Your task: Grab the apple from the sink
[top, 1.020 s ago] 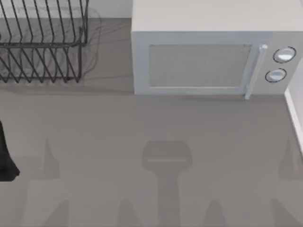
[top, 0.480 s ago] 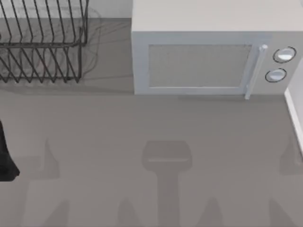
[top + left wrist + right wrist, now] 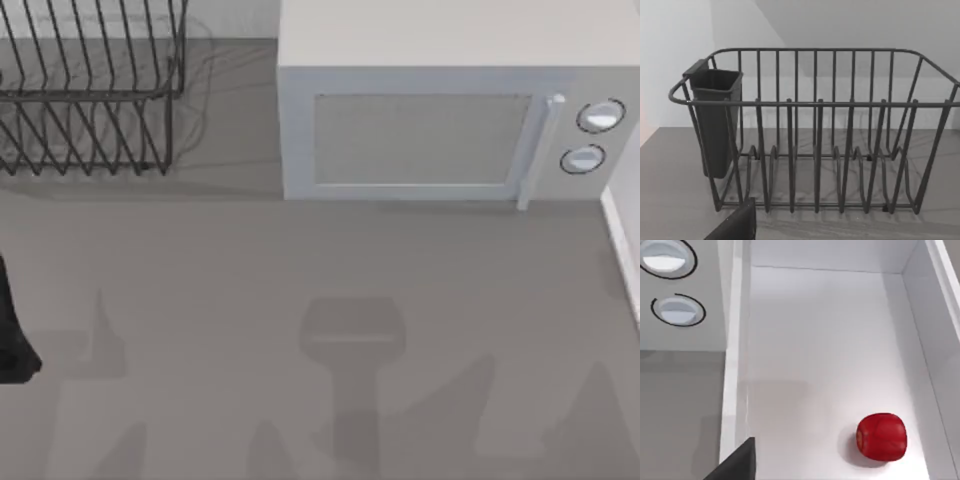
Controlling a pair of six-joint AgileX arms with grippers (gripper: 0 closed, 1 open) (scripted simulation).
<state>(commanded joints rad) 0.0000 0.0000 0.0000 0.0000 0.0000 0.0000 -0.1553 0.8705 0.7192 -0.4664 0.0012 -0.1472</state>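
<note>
At the table's left edge in the top view, a black piece of the left arm sits idle, well apart from the microwave. The wire dish rack stands just to the microwave's left. The microwave itself holds the back of the grey table, its door handle and two dials toward its right side. Past the microwave's right end, a white sliver marks the rim of the sink.

The apple lies alone on the floor of the white sink, seen from the right wrist, which hangs above the basin beside the microwave's dials. The fruit sits away from the wall nearest the microwave, closer to the opposite wall.

Judged by its looks, the apple is light, firm and glossy, so it is likely to roll or slip under a glancing touch. A hold across its widest middle, from straight above, seems safest.

The top view gives the layout of rack, microwave and sink rim. The left wrist view offers the rack close up, with a dark cup hung at one end. A dark finger edge intrudes in the right wrist view, another in the left; how far either pair of jaws stands open cannot be told, and neither visibly holds anything.
</note>
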